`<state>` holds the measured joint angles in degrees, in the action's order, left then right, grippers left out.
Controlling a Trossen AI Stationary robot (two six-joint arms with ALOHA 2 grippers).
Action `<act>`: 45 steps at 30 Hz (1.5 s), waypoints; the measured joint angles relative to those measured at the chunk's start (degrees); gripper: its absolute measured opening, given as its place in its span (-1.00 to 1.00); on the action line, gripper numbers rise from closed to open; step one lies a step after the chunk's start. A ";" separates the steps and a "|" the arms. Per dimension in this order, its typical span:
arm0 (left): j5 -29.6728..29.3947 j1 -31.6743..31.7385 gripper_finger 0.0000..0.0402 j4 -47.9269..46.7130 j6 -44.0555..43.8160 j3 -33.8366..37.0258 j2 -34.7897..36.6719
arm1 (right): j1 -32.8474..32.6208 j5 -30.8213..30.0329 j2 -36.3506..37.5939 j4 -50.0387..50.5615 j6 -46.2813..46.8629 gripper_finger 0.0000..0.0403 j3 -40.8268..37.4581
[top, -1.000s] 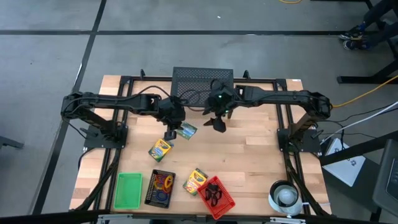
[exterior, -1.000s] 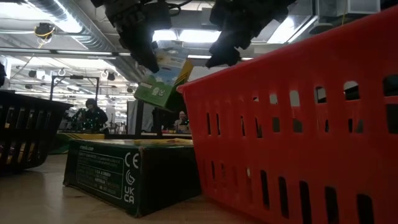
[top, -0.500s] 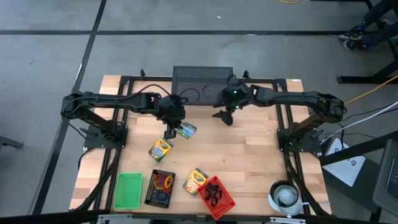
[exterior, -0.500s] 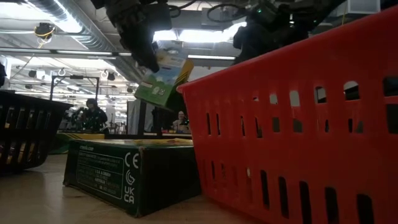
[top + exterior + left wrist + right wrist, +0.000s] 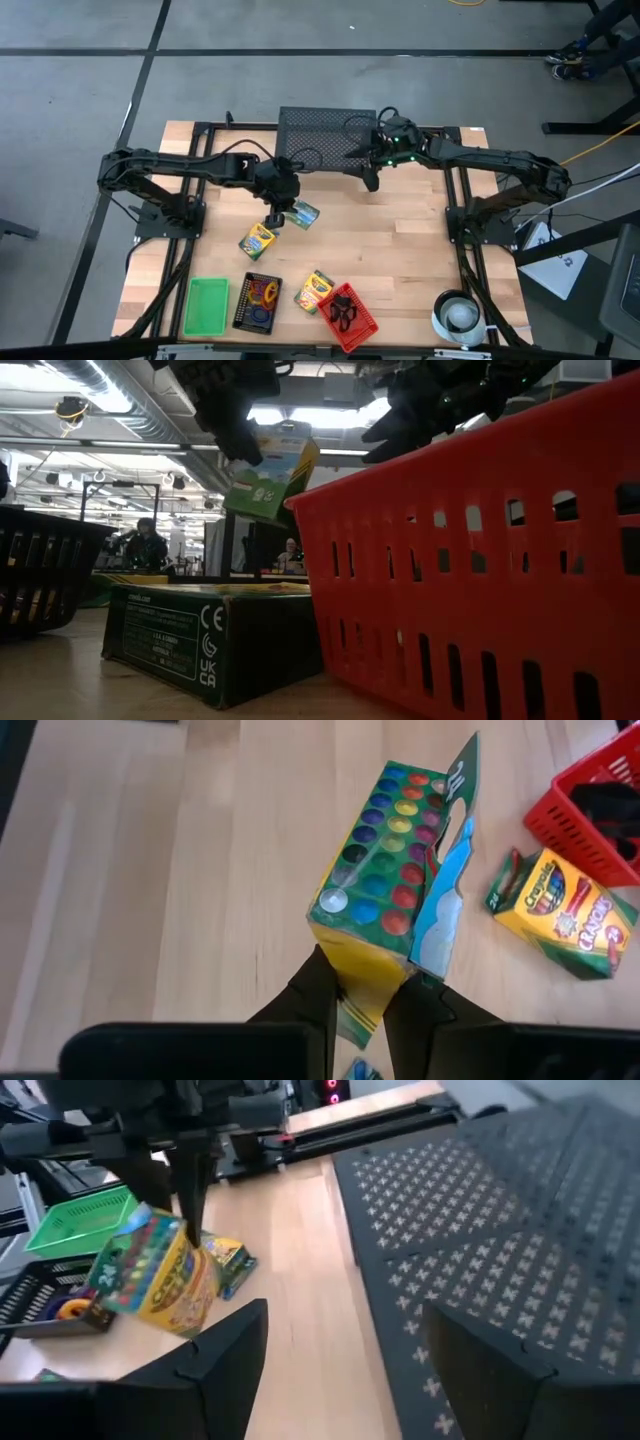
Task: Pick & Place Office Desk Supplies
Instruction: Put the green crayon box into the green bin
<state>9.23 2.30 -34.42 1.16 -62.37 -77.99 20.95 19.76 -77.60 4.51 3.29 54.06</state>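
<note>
My left gripper [image 5: 272,214] hangs over the middle of the table, shut on a closed yellow-and-green crayon box [image 5: 301,213] with coloured dots printed on its green end. Two more crayon boxes lie flat on the table [image 5: 258,241] [image 5: 314,292]. Coloured rings sit in a black tray [image 5: 256,303] and black scissors in a red basket [image 5: 348,316]. My right gripper [image 5: 370,180] stands open and holds nothing, at the near edge of the black mesh stand [image 5: 325,133]. My left gripper pinches the crayon box between its two fingers at the yellow wall [image 5: 366,982] beside the dotted end. The fingers [image 5: 190,1190] come from above, slanting down. The box hangs tilted below them, clear of the table, with its hang tab [image 5: 455,830] standing up.
A green tray [image 5: 207,306] sits at the near left beside the black tray. A white roll [image 5: 459,315] stands at the near right corner. The mesh stand [image 5: 500,1210] fills the far middle. Bare wood lies right of centre [image 5: 410,240].
My right gripper has moved toward the table's far right, up to the mesh stand, and has tipped from pointing steeply down to nearer level, staying open. The left gripper has kept its hold on the crayon box in about the same place.
</note>
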 joint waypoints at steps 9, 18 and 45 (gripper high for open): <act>-0.02 -3.10 -0.79 1.62 -0.29 0.00 0.45 | -0.04 1.71 2.06 -9.81 -2.09 0.33 -0.02; -3.69 -10.75 -0.83 2.59 -0.23 -0.03 8.13 | -0.76 2.32 5.60 -12.35 0.45 0.33 0.00; -47.04 -52.22 -0.83 -17.18 -58.97 -0.07 15.25 | -19.96 -17.24 4.75 -17.83 5.31 0.33 0.00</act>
<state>-37.81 -49.92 -51.60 -57.82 -62.43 -62.74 0.99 2.53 -72.86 -13.32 8.60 54.06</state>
